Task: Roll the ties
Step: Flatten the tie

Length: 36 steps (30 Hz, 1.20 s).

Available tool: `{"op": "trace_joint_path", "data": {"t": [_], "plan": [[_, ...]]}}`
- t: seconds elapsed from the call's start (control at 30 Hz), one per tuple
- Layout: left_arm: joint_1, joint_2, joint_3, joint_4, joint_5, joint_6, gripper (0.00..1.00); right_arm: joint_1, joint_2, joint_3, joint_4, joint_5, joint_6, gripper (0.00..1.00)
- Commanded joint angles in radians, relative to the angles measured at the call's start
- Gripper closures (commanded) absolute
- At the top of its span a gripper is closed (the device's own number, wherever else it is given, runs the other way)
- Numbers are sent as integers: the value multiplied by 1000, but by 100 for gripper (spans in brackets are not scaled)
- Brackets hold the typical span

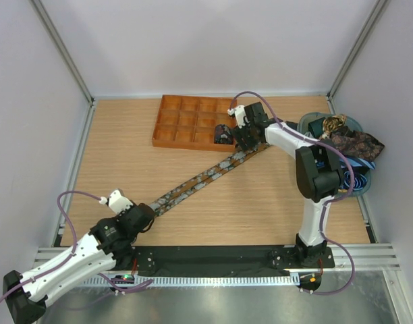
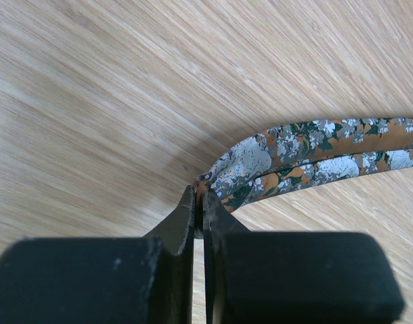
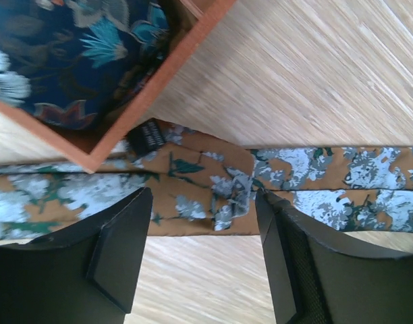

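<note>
Top view: tie (image 1: 200, 181) lies flat on the table (image 1: 260, 209) on a diagonal, running from left gripper (image 1: 144, 217) up to right gripper (image 1: 243, 143) at the tray (image 1: 167, 125) corner. One near tray cell holds a dark roll (image 1: 223, 135). Bowl (image 1: 308, 124) at right holds a heap of loose ties (image 1: 351, 143).

Left wrist: gripper clenched on the tie's narrow end, fabric doubled over there.

Right wrist: jaws spread wide, straddling the tie's folded end, nothing held. The roll, dark floral, sits in the tray cell just above.

Handling, my guess: light, limp, slick. It won't hold shape and a roll will spring loose. Take it by the folded end and keep the far end taut.
</note>
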Motion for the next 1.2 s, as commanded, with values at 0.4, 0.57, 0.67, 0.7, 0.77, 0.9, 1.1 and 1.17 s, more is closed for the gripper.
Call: {"op": "trace_joint_path", "data": {"t": [0.4, 0.57, 0.67, 0.7, 0.77, 0.9, 1.1, 1.17], "plan": [[4, 7, 33, -11, -37, 14, 99, -61, 119, 132, 111, 101, 126, 62], [3, 15, 30, -5, -37, 9, 99, -184, 99, 93, 178, -49, 339, 77], [4, 21, 31, -4, -37, 9, 100, -208, 93, 83, 159, 33, 407, 88], [4, 24, 28, -5, -40, 9, 99, -210, 91, 83, 148, 61, 419, 89], [4, 25, 28, -4, -41, 9, 100, -216, 88, 82, 114, 116, 458, 78], [3, 36, 28, 6, -39, 7, 99, -239, 46, -1, 186, 118, 508, 60], [3, 45, 31, 1, -42, 10, 99, -250, 7, -35, 198, 167, 539, 39], [3, 50, 33, -1, -41, 9, 100, -251, -40, -76, 237, 167, 544, 39]]}}
